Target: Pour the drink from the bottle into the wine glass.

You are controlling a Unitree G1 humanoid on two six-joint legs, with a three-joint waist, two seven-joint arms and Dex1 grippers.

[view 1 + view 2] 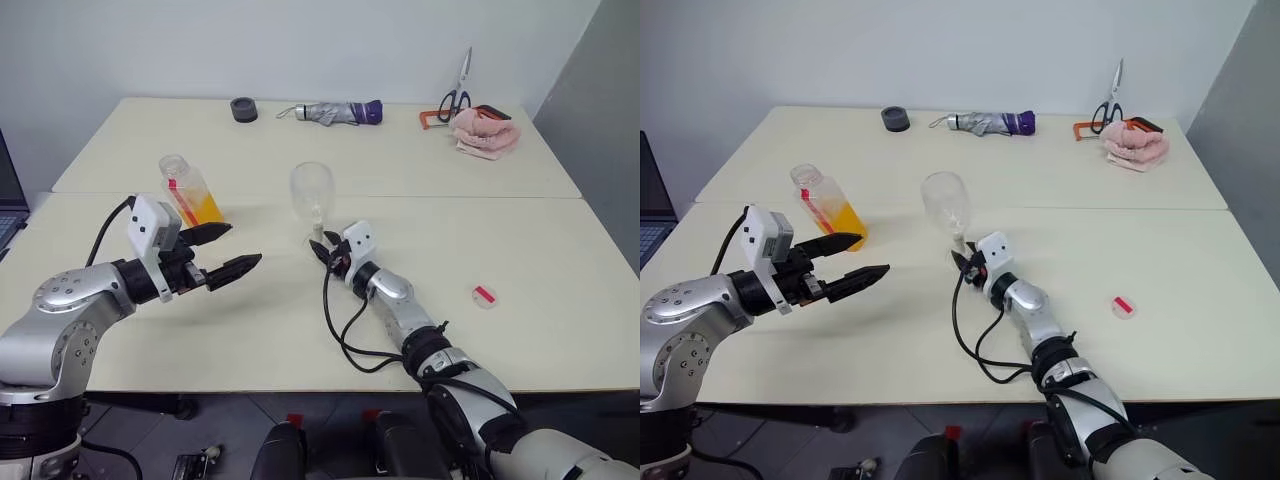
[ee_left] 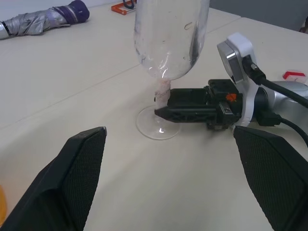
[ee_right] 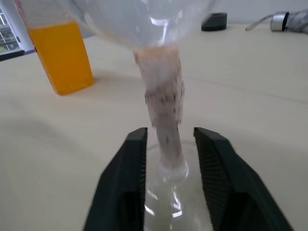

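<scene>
Right wrist view: I am straddling the glass [image 3: 163, 110] stem with my right gripper [image 3: 169, 144], fingers parted just off it, letting go of the empty glass at mid-table; my left gripper [image 1: 228, 254] is hanging wide open beside the bottle [image 1: 190, 192], cap [image 1: 484, 295] lying off

Uncapped bottle [image 1: 188, 190] of orange drink [image 1: 205, 209] stands left of empty wine glass [image 1: 312, 198].

No legible text, label, brand, number or sign on the bottle [image 1: 188, 190] or on anything near it.
</scene>
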